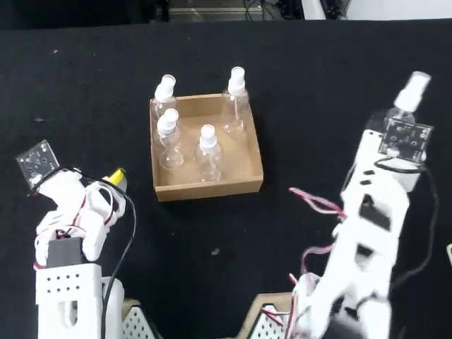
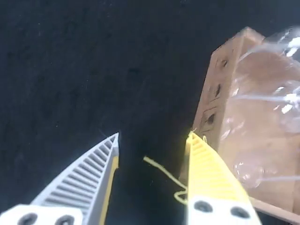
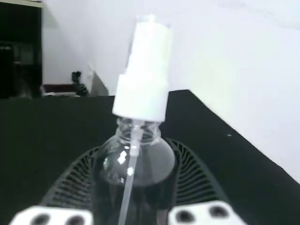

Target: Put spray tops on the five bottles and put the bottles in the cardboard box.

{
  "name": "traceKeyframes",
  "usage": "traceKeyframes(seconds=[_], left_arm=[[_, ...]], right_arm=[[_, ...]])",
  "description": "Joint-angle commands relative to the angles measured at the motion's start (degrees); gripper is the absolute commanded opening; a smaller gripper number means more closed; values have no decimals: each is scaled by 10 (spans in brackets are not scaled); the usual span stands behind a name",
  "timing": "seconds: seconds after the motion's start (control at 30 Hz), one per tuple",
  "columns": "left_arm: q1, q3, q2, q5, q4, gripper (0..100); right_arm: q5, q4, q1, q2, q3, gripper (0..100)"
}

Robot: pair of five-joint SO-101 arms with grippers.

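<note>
Four clear plastic spray-topped bottles (image 1: 208, 152) upright in square cardboard box (image 1: 212, 188); fifth bottle (image 3: 140, 93) pinched in ribbed right gripper (image 3: 133, 157); left gripper (image 2: 152, 138) spread, empty, beside box.

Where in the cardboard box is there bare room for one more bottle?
The cardboard box has bare floor in its near right corner, beside the front bottle, and a strip between the rear left bottle and rear right bottle. Its left wall is crowded.
</note>
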Motion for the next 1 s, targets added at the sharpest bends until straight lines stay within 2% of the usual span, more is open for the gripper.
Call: traceKeyframes(seconds=[0.0, 0.17, 0.27, 0.6, 0.83, 0.97], left_arm=[[0, 19, -7, 4, -56, 209], [0, 86, -7, 4, -166, 209], [0, 100, -7, 4, -193, 209], [0, 99, -7, 4, -193, 209], [0, 99, -7, 3, -194, 209], [0, 99, -7, 3, -194, 209]], right_arm=[[9, -233, 23, 189, -46, 11], [4, -424, 33, 409, -98, 11], [-45, -504, 37, 500, -127, 11], [-53, -516, 42, 589, -147, 13], [-53, -519, 33, 586, -110, 208], [-53, -519, 27, 586, -99, 245]])
